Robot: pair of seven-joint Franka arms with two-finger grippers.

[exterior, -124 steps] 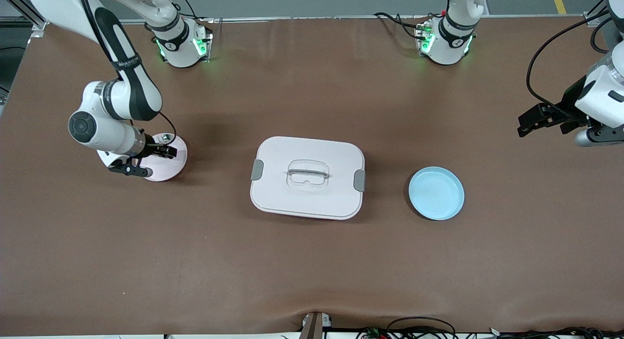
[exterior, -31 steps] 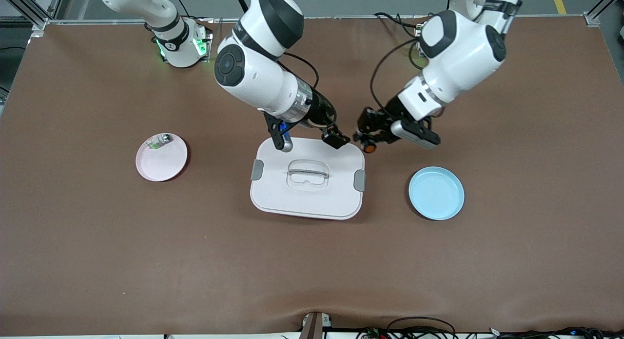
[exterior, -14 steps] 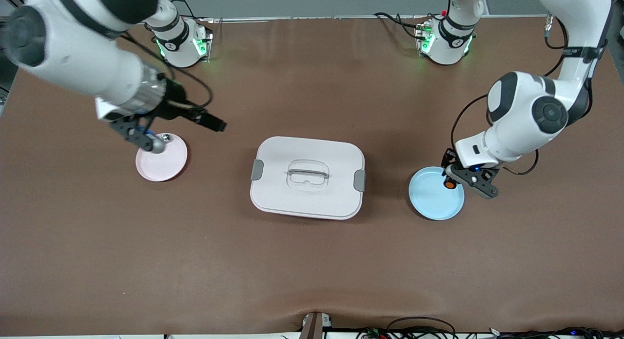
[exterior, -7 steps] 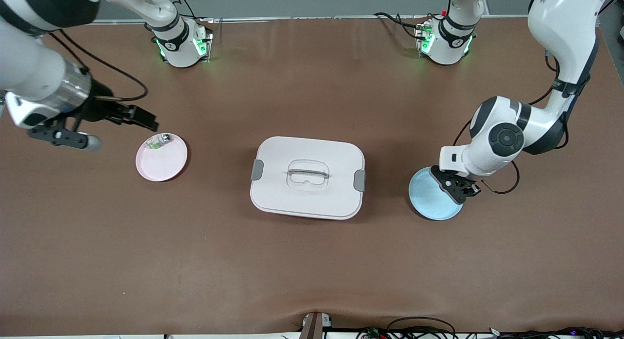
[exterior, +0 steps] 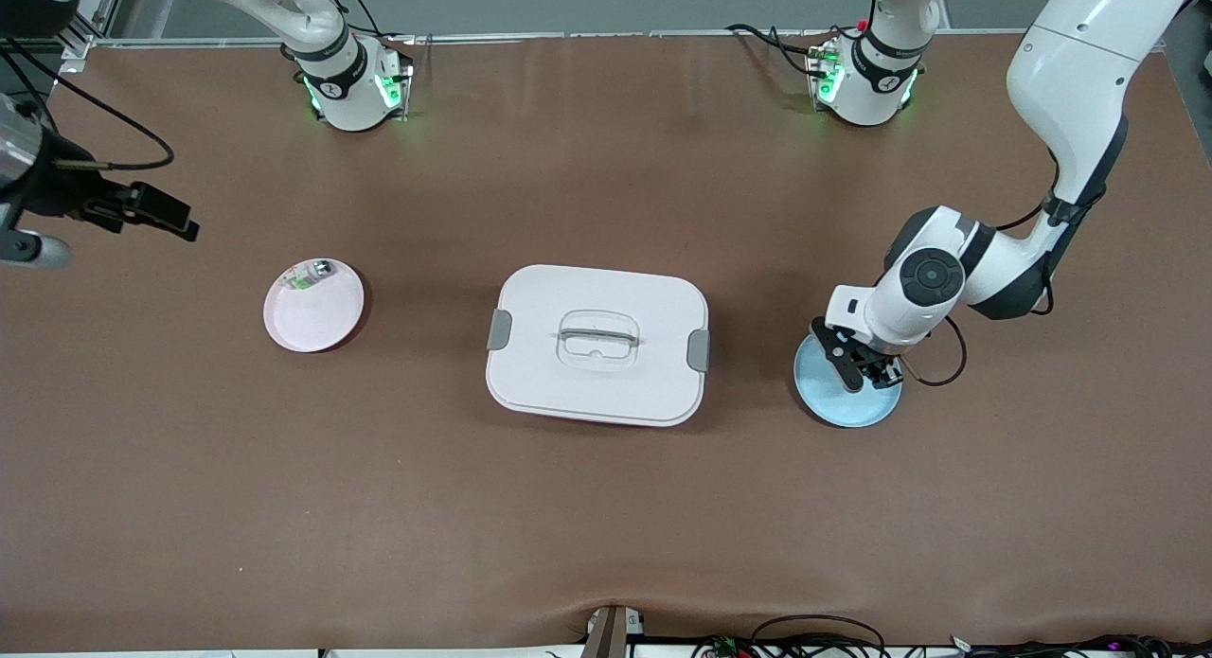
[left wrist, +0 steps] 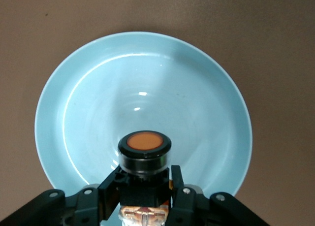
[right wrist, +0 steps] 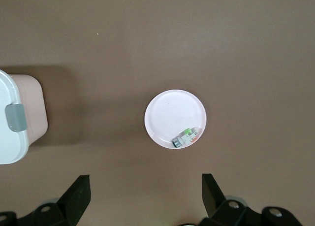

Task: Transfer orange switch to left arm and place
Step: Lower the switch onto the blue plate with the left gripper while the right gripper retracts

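Step in hand: final placement. Left pincer [exterior: 864, 369] is low over the blue plate [exterior: 833, 407], clamped on the switch [left wrist: 144, 152]; the wrist view shows the orange button end facing up over the plate's middle, w/ fingers [left wrist: 183, 201] gripping the black body. Can't tell whether the switch touches the plate yet.

Right pincer [exterior: 151, 210] is up over bare worktop [exterior: 606, 525] at the right arm's end, jaws wide, holding nothing; it's still moving away. Pink plate [exterior: 317, 322] has only a small green-and-clear part [right wrist: 186, 137].

Box [exterior: 597, 346] sits between the plates, clear of both arms.

Next, probably: lower until the switch rests on the plate, open, lift straight up so nothing drags.
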